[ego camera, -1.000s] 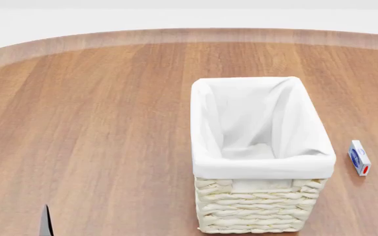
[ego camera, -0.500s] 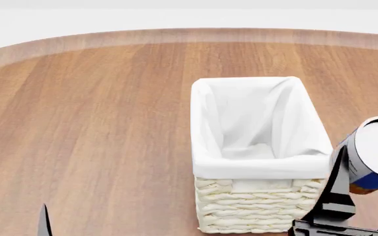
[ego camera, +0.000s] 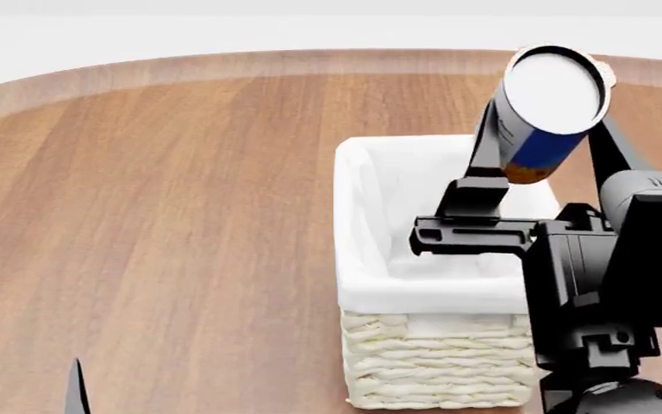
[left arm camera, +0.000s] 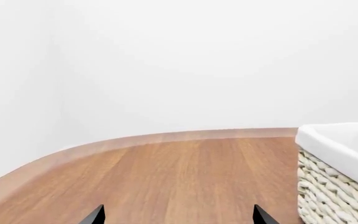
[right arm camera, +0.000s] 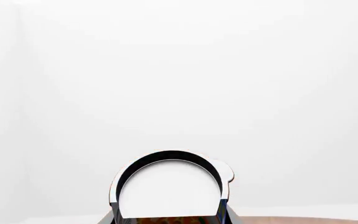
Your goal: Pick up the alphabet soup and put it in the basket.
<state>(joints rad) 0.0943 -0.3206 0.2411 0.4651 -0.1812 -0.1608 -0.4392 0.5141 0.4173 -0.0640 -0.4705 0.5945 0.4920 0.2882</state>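
While the right gripper (ego camera: 544, 129) is raised over the far right part of the wooden worktop (ego camera: 170, 224), its two black fingers (ego camera: 490, 142) are clamped on either side of the alphabet soup (ego camera: 547, 108), one finger on the can's left flank and the other on its right. The can is held clear of the surface, tilted so that its white-silver top faces the head camera, with the blue label and an orange-yellow patch showing below that top. It hangs above the far right corner of the basket (ego camera: 434, 362), over the white cloth liner (ego camera: 360, 216), and does not touch the liner or the wicker.

The basket stands upright on the worktop, toward the near right, well in from the curved far edge. Much of its right side is hidden behind the black body of the right arm (ego camera: 607, 285).

In the right wrist view the can's pale round end (right arm camera: 169, 189) fills the space between the fingers against a plain white background.

The left gripper (left arm camera: 175, 217) is low near the front left edge of the worktop; only its two dark fingertips (left arm camera: 95, 215) show, set well apart with nothing between them, and the basket's near wall (left arm camera: 328, 186) lies off to its side.
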